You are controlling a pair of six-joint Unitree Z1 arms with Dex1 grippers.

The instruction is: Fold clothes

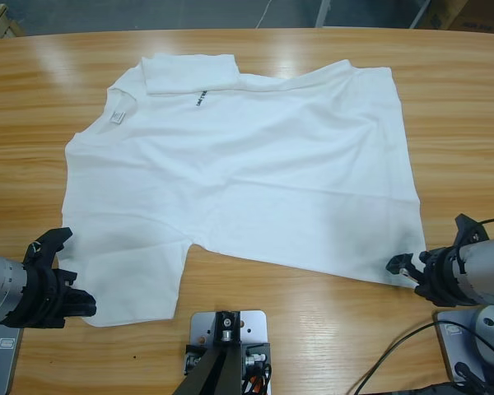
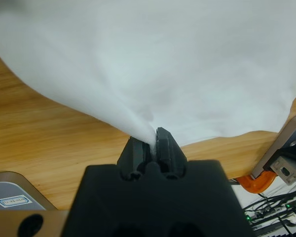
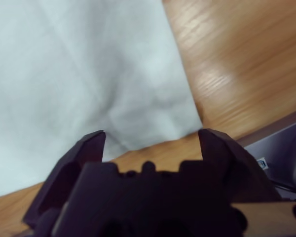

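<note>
— Across the middle of the wooden worktop (image 1: 453,99) we see the white T-shirt (image 1: 247,173) spread nearly flat, its neck toward the far left with a small white label (image 1: 118,116) inside it. Do we agree on the sleeves?

— We do. One sleeve (image 1: 189,72) is folded over onto the chest at the far edge, beside a line of tiny dark print (image 1: 201,100); the other lies flat at the near left corner.

— And the arms?

— We take the near-left one as the left gripper (image 1: 66,300). In its wrist view the jaws are pressed together on a pinch of the shirt's edge, the cloth drawn up into a ridge from them.

— The right gripper (image 1: 399,265) sits at the shirt's near right corner. Its wrist view shows the jaws spread wide with nothing between them, the corner of the cloth lying on the wood just beyond the tips.

— Wrinkles run softly across the fabric, and we cannot read the print.
</note>
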